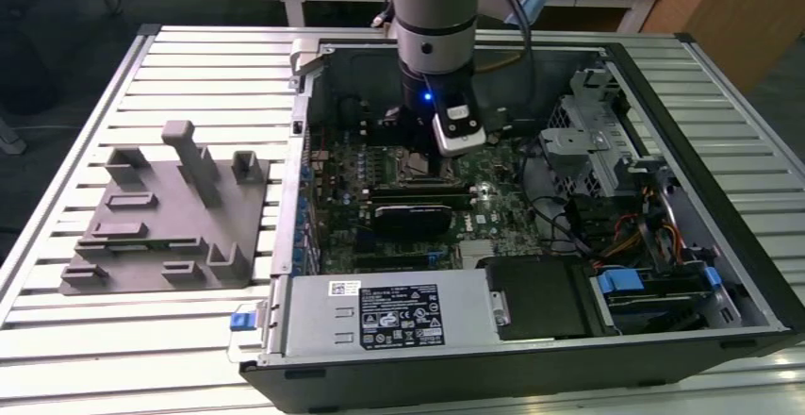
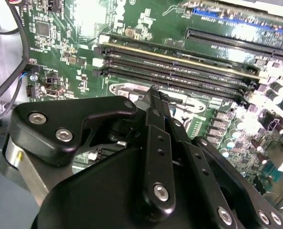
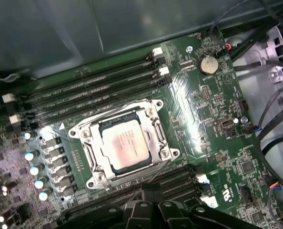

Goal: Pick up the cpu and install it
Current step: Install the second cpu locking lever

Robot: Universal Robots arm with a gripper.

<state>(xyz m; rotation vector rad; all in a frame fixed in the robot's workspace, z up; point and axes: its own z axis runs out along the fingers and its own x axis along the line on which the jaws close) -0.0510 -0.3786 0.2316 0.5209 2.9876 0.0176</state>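
Slatted metal table (image 1: 188, 340): you have an open computer case (image 1: 529, 207) on it, with a grey fixture (image 1: 164, 217) beside the case on the exterior view's left. Cpu (image 3: 127, 145): seated in the metal-framed socket (image 3: 86, 138) on the green motherboard (image 3: 213, 109), between memory slots (image 3: 94, 78). Gripper (image 2: 153, 93): poised just above the socket, fingers pressed together and holding nothing.

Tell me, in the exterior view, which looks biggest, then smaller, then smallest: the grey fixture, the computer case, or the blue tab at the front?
1. computer case
2. grey fixture
3. blue tab
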